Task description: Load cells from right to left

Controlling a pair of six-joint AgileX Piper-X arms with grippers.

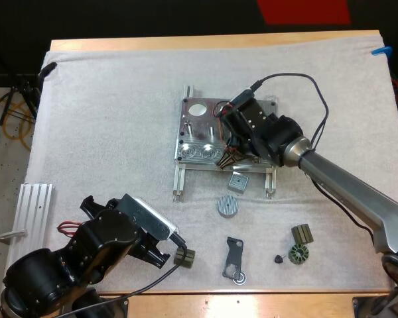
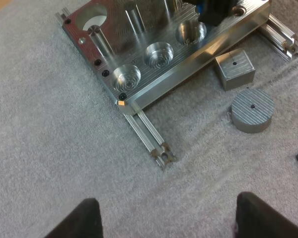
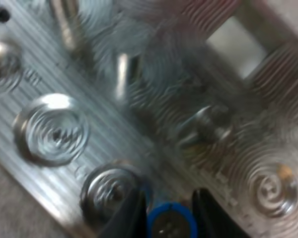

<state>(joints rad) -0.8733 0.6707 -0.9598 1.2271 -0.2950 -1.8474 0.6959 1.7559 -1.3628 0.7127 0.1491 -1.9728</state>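
My right gripper [image 3: 169, 212] pinches a bright blue cell [image 3: 172, 224] between its two black fingers [image 3: 130, 214]. It sits low over the front edge of the metal fixture [image 3: 139, 99], just beside a ringed round pocket [image 3: 111, 191]. I cannot tell whether the cell touches the metal. The left wrist view shows this gripper just beyond the rightmost of three front pockets, and all three pockets gleam bare.

My left gripper [image 2: 171, 218] has its fingers [image 2: 75, 220] spread wide with nothing between them. It is above the white mat [image 2: 49, 148], in front of the fixture's near rail [image 2: 148, 136]. From the high view a small olive part [image 1: 184, 258] lies just beside its tip.

A square metal block [image 1: 238, 182] lies near the fixture's front edge, with a round ribbed disc [image 1: 227, 205] beside it on the nearer side. Nearer me lies a black bracket [image 1: 234, 260], then a tiny black bit [image 1: 278, 258] and two dark slotted parts [image 1: 300, 244] to its right. A ribbed aluminium plate [image 1: 33, 212] rests at the mat's left edge.

The cell is a short cylinder seen end-on, with a blue rim around a darker face.
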